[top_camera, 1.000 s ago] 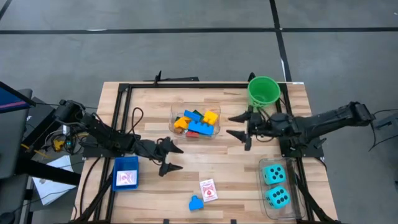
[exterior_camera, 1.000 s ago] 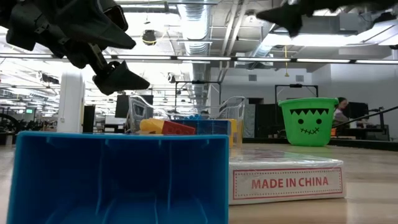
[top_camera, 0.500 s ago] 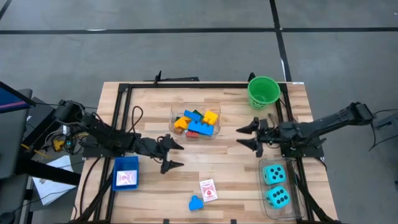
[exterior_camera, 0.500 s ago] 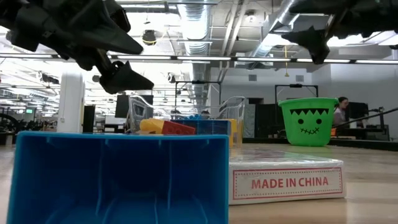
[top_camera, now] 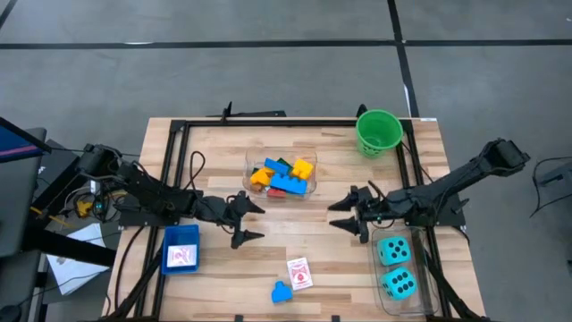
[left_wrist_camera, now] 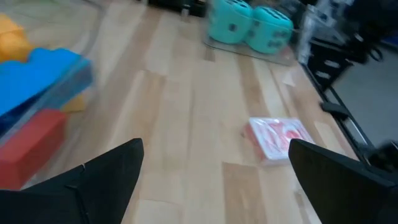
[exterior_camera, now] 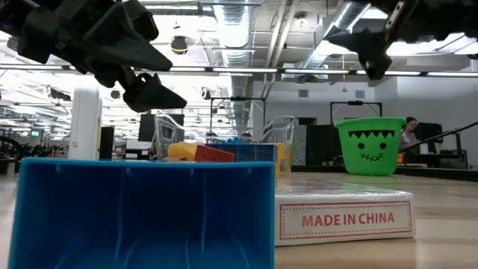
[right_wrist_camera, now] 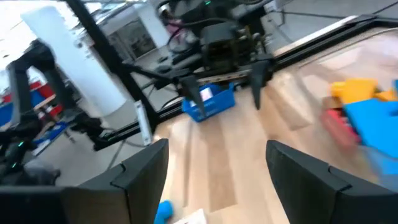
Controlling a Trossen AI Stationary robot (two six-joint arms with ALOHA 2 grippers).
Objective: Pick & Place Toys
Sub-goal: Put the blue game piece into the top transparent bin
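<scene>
My left gripper [top_camera: 257,224] hovers open above the wood at centre-left, near the clear tub [top_camera: 252,159] of coloured bricks [top_camera: 284,176]. My right gripper [top_camera: 342,216] stands open above the table at centre-right, level, with nothing between its fingers. A white-and-red card [top_camera: 299,273] and a blue brick [top_camera: 282,292] lie flat on the table near the front edge. Another card lies in the blue tray [top_camera: 181,234]. Two teal dice [top_camera: 395,266] sit in a clear tub at the right front. The left wrist view shows the card [left_wrist_camera: 277,138] ahead of its fingers.
A green bucket [top_camera: 379,131] with a face stands at the far right corner. A black frame [top_camera: 170,170] runs along the table's sides. Bare wood lies between the two grippers and in front of the brick tub. Cables hang off the left edge.
My right gripper has moved toward the table's near edge and come down, rolling about its own axis as it went; its fingers stay apart. No toy has moved.
</scene>
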